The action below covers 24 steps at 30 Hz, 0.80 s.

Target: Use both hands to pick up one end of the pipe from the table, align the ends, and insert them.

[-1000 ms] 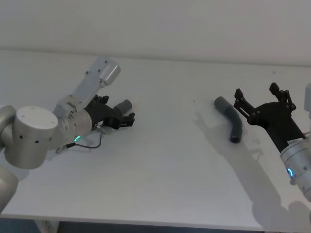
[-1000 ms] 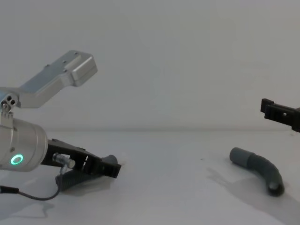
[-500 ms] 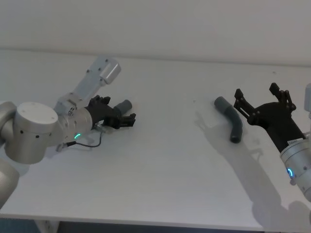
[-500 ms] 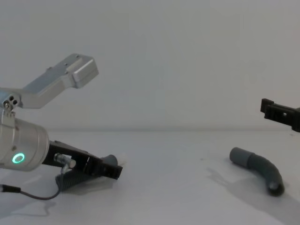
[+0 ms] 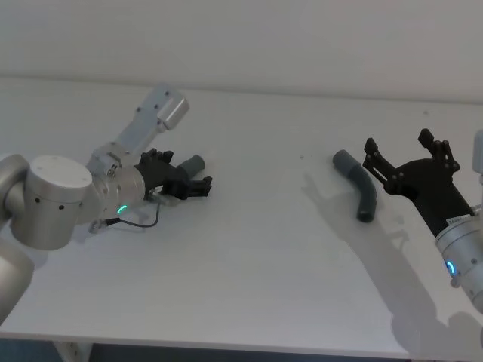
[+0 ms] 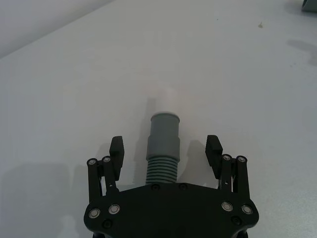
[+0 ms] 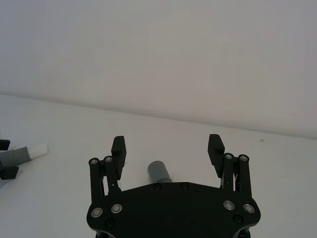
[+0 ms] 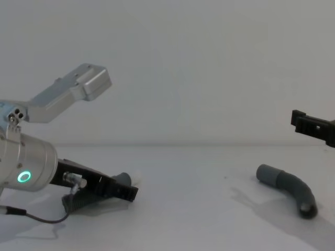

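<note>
The left gripper is low over the table, its fingers wide open on both sides of the straight pipe piece, gripping nothing. If it closes off-centre, it may push the round piece so that it rolls away. The right gripper hovers wide open and empty just beside the curved piece.

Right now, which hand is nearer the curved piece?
Right. The right hand hovers open beside the curved piece; the left hand is far across the table, open around the straight piece.
</note>
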Tool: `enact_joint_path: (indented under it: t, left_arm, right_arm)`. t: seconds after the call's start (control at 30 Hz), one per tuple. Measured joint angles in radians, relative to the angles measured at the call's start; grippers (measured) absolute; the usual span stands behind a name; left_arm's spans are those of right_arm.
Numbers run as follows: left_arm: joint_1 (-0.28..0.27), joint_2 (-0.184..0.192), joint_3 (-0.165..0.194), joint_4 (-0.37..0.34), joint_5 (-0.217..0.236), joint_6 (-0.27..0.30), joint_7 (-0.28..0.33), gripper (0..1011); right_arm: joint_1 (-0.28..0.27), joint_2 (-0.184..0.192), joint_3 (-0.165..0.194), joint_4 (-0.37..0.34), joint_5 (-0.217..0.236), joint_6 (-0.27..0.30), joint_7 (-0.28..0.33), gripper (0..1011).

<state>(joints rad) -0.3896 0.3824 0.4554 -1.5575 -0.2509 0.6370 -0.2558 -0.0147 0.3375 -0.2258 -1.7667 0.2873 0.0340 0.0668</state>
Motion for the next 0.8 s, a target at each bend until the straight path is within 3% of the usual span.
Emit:
enact_joint_path:
  t: [0.37,0.67,0.8]
  left_arm:
    - [-0.007,-0.01,-0.004,0.012,0.003,0.015,-0.01,985]
    - [-0.01,-0.014,-0.006,0.017,0.003,0.019,-0.016,783]
    - [-0.011,-0.016,-0.006,0.018,0.004,0.021,-0.017,645]
  right_arm:
    - [0.0,0.0,0.0,0.0,0.0,0.0,0.0,1004]
    - [0.0,0.0,0.0,0.0,0.0,0.0,0.0,1004]
    - [0.0,0.0,0.0,0.0,0.0,0.0,0.0,1004]
